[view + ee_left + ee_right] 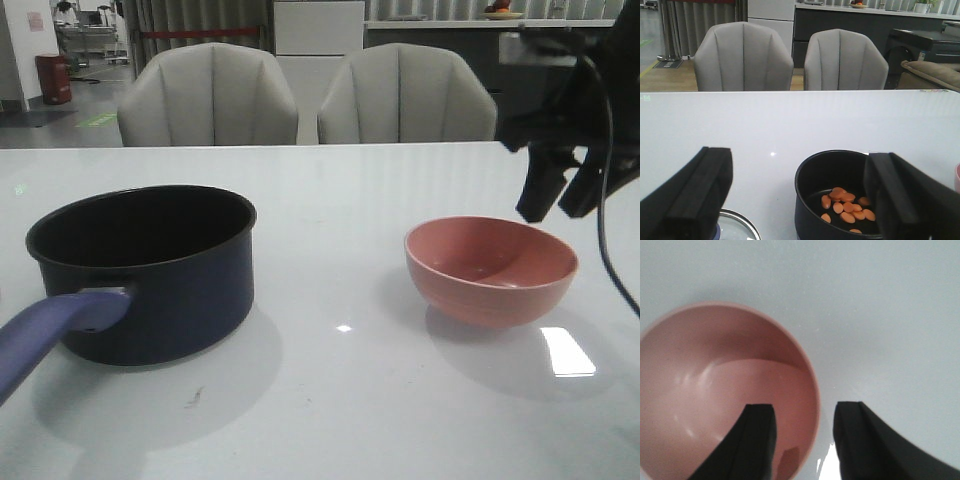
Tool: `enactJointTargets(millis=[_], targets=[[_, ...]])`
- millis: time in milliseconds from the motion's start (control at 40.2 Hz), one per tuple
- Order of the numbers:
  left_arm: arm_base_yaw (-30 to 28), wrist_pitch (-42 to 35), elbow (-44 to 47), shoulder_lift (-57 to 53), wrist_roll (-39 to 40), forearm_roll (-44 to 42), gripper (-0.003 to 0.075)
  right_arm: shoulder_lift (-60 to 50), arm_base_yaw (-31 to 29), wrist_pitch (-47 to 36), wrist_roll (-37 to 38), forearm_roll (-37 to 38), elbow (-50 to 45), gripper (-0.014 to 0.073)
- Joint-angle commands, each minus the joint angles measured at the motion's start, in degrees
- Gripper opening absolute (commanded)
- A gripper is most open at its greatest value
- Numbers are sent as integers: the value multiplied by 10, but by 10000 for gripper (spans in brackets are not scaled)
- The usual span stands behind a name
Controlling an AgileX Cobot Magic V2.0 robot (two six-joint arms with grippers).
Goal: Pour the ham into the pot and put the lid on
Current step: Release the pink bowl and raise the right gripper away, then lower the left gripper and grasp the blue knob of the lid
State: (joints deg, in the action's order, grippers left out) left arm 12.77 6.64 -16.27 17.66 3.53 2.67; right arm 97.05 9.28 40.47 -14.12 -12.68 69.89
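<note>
The dark navy pot point(170, 300) stands at the table's left, its purple-blue handle point(50, 330) pointing toward the front. In the left wrist view the pot point(812, 200) holds the ham point(846, 206), several orange-pink slices on its bottom. The glass lid point(737, 227) lies on the table beside the pot, only partly in view. My left gripper point(797, 165) is open and empty, back from the pot and lid. The pink bowl point(490, 270) sits empty on the right. My right gripper point(556, 205) hangs open above the bowl's right rim point(812, 390), apart from it point(803, 407).
Two grey chairs point(207, 95) point(405, 95) stand behind the table's far edge. A black cable point(605, 230) hangs from the right arm, down past the bowl's right side. The left arm is out of the front view.
</note>
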Motion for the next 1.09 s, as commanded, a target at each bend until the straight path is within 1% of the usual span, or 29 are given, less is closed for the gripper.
enactJointTargets(millis=[0,149,249,373,497,746,895,1069], targets=[[4,-49,-16,4,1,5,585,-75,-4,-11,1,1,19,399],[4,-49,-16,4,1,5,585,-153,-4,-6,1,-4,14,399],[4,-49,-16,4,1,5,585,-210,-4,-23,1,-25,-3,399],[4,-49,-16,4,1,5,585,-284,-1,-56,1,-49,-41,399],[4,-49,-16,4,1,5,585,-372,17,-123,1,-52,-96,399],[4,-49,-16,4,1,5,585,-550,68,-251,1,-52,-250,399],[4,-49,-16,4,1,5,585,-677,93,-324,1,-52,-378,399],[4,-49,-16,4,1,5,585,-816,96,-384,1,-52,-522,399]])
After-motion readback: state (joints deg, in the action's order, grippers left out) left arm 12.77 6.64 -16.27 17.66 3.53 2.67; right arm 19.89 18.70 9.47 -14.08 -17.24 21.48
